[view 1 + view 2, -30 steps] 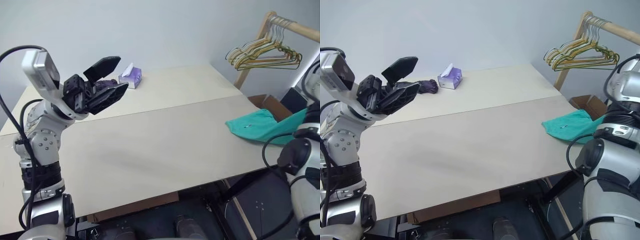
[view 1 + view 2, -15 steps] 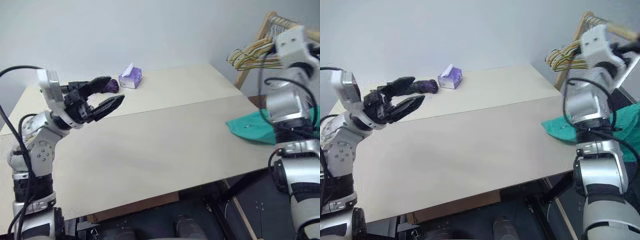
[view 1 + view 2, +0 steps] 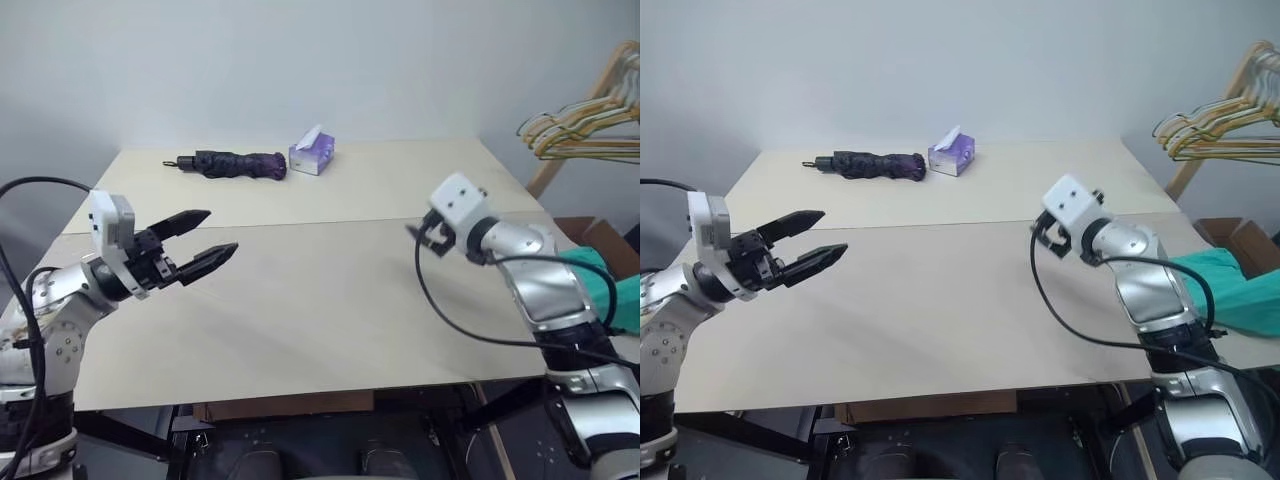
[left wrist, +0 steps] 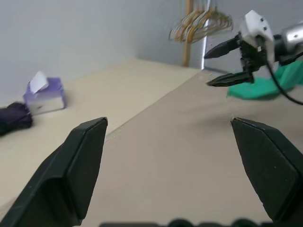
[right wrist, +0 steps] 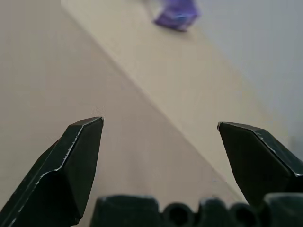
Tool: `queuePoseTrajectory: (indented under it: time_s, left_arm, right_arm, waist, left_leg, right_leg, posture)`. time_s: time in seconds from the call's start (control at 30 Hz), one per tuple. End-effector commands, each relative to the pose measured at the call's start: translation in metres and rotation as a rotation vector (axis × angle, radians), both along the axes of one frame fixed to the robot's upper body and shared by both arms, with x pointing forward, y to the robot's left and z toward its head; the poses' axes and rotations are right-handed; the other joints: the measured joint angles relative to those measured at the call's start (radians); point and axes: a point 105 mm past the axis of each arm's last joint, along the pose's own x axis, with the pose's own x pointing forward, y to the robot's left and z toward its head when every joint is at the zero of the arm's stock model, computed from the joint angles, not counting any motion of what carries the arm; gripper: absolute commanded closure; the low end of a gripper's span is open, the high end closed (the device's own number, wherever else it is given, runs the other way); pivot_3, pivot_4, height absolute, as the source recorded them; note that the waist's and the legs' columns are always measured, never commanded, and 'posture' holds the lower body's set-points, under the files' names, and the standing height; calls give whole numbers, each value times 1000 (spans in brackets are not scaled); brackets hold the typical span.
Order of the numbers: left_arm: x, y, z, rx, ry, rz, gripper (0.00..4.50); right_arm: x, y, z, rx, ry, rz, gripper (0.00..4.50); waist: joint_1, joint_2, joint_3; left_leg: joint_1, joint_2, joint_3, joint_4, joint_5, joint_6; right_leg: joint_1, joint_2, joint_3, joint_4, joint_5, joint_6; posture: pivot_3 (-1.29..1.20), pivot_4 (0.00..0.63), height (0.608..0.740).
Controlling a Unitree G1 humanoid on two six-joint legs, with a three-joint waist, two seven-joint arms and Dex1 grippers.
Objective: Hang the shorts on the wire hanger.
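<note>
The teal-green shorts (image 3: 618, 296) lie at the table's right edge, partly hanging over it and partly hidden behind my right arm; they also show in the left wrist view as shorts (image 4: 259, 88). The wire hangers are on the rack at the far right. My left gripper (image 3: 216, 232) hovers open over the table's left side, pointing right, with nothing between its fingers. My right gripper (image 3: 1041, 236) is held open and empty above the table's right half, a short way left of the shorts and pointing left. The left wrist view catches this right gripper (image 4: 208, 71) with its jaws spread.
The table (image 3: 320, 300) is two beige tops joined by a seam. At the back lie a folded purple umbrella (image 3: 230, 163) and a purple tissue box (image 3: 313, 155). A bunch of yellowish hangers (image 3: 580, 132) hangs on a wooden rack at the far right, above a cardboard box (image 3: 602, 236).
The camera has turned, shifting the whole picture. My right arm swung down from high at the right to over the table. My left gripper sank lower and levelled out. Both stayed open.
</note>
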Motion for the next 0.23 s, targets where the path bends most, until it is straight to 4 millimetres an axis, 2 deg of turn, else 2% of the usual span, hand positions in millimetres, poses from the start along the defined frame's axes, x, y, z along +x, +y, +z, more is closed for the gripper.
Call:
queuePoseTrajectory:
  time_s: [0.03,0.23]
  left_arm:
    - [-3,-5,8,47,-41,-8,0]
    - [-2,-7,7,60,-18,-17,0]
  right_arm:
    - [-5,8,13,-27,-23,62,14]
    - [-11,10,-2,-69,32,81,14]
  waist:
    - [9,0,0]
    - [28,-2,0]
  left_leg:
    - [0,0,0,0,0,0]
    - [0,0,0,0,0,0]
  right_leg:
    - [0,0,0,0,0,0]
    - [0,0,0,0,0,0]
  posture:
    - [163,0,740]
    - [168,0,740]
